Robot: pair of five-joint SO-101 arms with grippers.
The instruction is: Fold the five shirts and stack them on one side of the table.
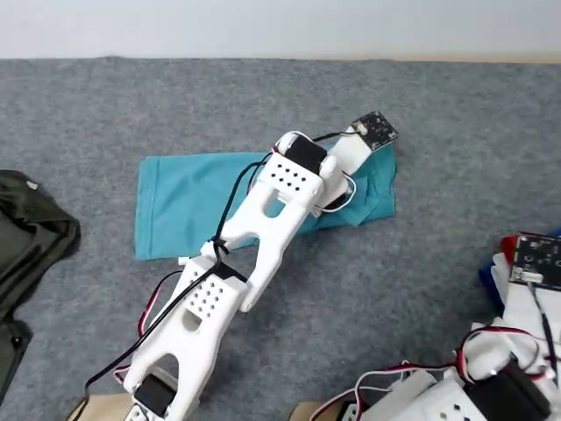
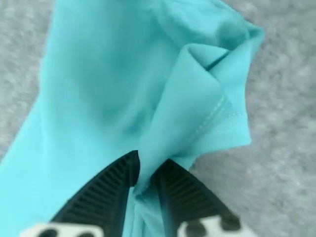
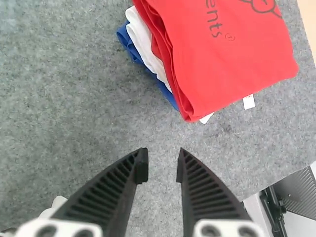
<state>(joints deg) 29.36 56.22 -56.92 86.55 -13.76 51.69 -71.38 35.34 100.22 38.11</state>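
The fold of the teal shirt is the step in hand, I judge; it lies spread in the middle of the bench, and the left jaws are clamped on a pinch of its cloth at the edge nearer the stack of folded shirts; the next move calls for carrying that edge across the shirt without slipping; the right jaws stand apart, holding nothing, over bare bench just beside the stack, red on top, white and blue beneath; the left wrist view gives the pinch itself, which the arm covers in the high view; the high view adds a dark green shirt, crumpled at the opposite edge, not yet folded.
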